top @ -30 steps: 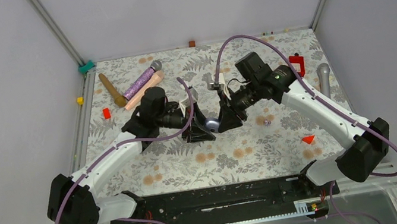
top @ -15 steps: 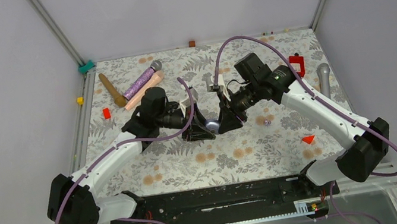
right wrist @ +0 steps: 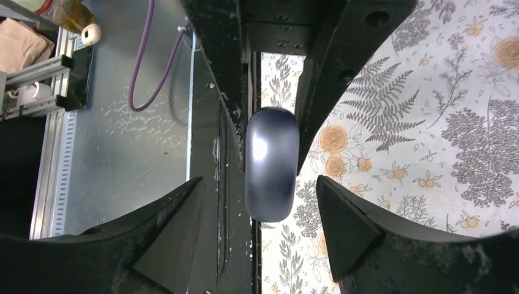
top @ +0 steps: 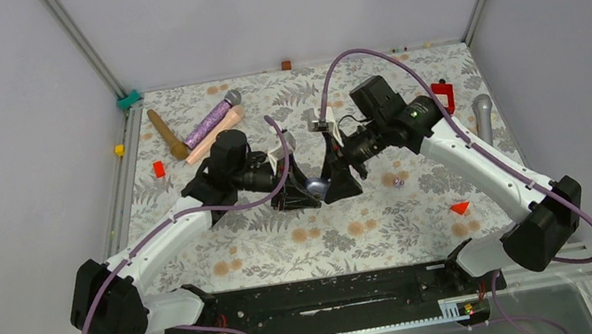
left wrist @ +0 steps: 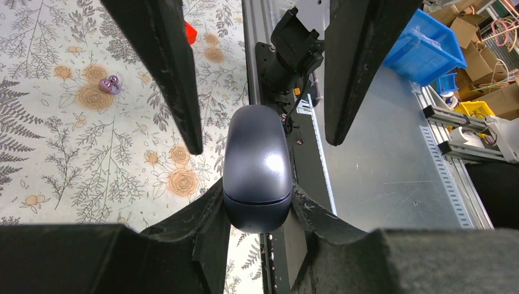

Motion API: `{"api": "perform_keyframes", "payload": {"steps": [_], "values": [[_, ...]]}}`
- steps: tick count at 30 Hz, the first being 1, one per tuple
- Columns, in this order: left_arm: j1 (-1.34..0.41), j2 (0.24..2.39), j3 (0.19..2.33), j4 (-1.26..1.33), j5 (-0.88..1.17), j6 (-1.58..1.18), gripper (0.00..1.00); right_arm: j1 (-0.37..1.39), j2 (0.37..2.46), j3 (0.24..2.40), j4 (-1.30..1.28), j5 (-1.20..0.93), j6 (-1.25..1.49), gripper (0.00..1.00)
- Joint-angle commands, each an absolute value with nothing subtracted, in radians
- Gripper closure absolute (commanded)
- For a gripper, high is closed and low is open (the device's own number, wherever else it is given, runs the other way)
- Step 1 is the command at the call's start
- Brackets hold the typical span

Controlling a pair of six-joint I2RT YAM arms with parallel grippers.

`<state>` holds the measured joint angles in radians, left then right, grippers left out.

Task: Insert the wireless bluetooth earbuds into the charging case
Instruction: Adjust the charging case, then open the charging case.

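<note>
Charging case (left wrist: 257, 153), dark grey, glossy, pebble-shaped, lid shut, sits clamped in left gripper (left wrist: 258, 205), probably steadied for opening. Right gripper (right wrist: 260, 184) brackets it, jaws wide, not touching. Tiny purple earbuds (top: 398, 180) lie nearby on floral tablecloth (top: 374, 226), not yet loaded.

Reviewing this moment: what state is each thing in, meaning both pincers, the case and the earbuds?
charging case: lid shut, gripped at one end by the left pincer.
left pincer: shut on the charging case.
right pincer: open, one finger on either side of the charging case, with a gap on both sides.
purple earbuds: lying loose on the tablecloth, outside the charging case.
</note>
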<state>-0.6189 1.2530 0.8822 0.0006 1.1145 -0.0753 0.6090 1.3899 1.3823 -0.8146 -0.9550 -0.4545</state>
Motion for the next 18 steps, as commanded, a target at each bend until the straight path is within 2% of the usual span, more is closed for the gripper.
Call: {"api": "perform_keyframes", "payload": {"steps": [1, 6, 18], "values": [[-0.623, 1.247, 0.925, 0.032, 1.130, -0.054, 1.00, 0.595, 1.371, 1.380, -0.695, -0.939, -0.345, 0.25], [-0.623, 1.249, 0.927, 0.032, 1.137, -0.055, 1.00, 0.592, 1.365, 1.352, -0.613, -0.865, -0.283, 0.25], [-0.623, 1.246, 0.927, 0.025, 1.132, -0.050, 1.00, 0.575, 1.318, 1.341, -0.594, -0.765, -0.296, 0.24]]}}
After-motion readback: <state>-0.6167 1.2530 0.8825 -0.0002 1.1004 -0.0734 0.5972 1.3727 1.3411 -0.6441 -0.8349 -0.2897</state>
